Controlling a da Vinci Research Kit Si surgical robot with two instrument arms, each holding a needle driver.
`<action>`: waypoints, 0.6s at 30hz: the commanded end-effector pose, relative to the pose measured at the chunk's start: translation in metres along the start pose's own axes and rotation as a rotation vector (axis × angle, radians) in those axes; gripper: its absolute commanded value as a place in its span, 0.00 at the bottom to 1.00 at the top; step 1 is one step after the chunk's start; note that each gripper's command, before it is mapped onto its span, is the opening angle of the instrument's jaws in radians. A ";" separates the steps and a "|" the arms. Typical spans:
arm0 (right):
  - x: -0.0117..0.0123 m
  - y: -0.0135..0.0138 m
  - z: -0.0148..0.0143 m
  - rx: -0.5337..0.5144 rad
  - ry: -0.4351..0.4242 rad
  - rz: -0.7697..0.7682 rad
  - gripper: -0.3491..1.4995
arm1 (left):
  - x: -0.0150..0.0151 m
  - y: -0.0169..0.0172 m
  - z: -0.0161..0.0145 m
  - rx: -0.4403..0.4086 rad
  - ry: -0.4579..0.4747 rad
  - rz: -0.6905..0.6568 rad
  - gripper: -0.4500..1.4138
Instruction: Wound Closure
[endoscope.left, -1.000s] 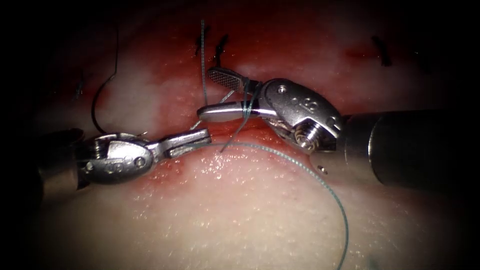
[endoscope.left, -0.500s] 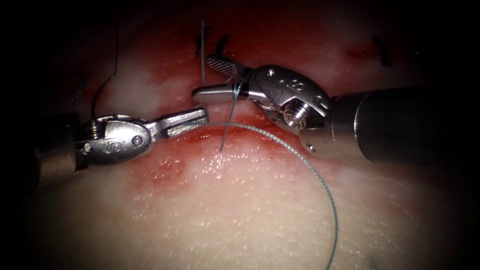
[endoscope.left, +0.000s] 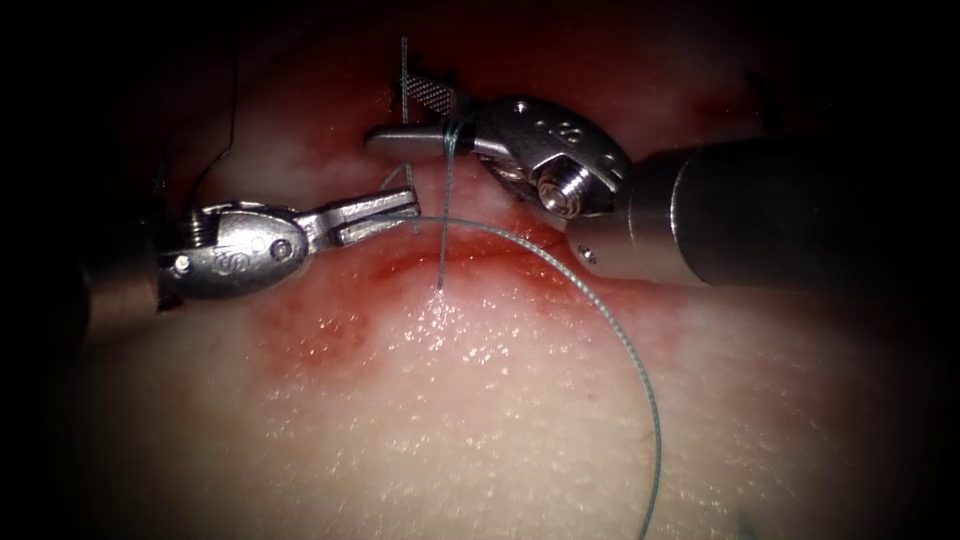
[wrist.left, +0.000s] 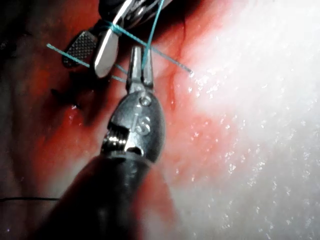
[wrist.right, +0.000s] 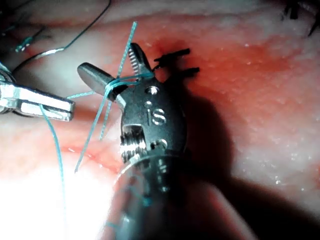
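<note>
My right tool (endoscope.left: 390, 112) comes in from the right with its jaws open, and teal thread (endoscope.left: 452, 135) is wound round both jaws near their base; the wrap also appears in the right wrist view (wrist.right: 112, 84). My left tool (endoscope.left: 412, 206) is shut on the thread just below them, over the red cut (endoscope.left: 470, 250). From there a long thread loop (endoscope.left: 610, 330) arcs right and down. A short thread tail (endoscope.left: 441, 270) hangs to the tissue. A thin dark curve (endoscope.left: 195, 185), likely the needle, lies on the tissue at far left, held by neither tool.
Dark earlier stitches (endoscope.left: 762, 95) sit along the cut at the back, with another pair (wrist.right: 175, 60) beside the right tool's jaws. Red fluid (endoscope.left: 320, 330) stains the tissue below the left tool. Pale tissue (endoscope.left: 480, 440) fills the foreground.
Both tools have moved away, up the picture. The right tool has shifted up and left with the thread wrap on its jaws, and the left tool has risen with the thread.
</note>
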 end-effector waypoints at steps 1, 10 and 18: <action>-0.0005 -0.0004 0.0014 0.007 0.001 0.006 0.74 | -0.0006 -0.0001 0.0007 0.000 0.001 0.001 0.00; -0.0006 -0.0007 0.0016 0.005 -0.002 0.018 0.49 | -0.0008 -0.0001 0.0006 0.002 -0.001 0.003 0.00; -0.0016 -0.0026 0.0009 0.016 -0.037 0.017 0.00 | -0.0010 0.0002 0.0005 0.007 -0.007 0.006 0.00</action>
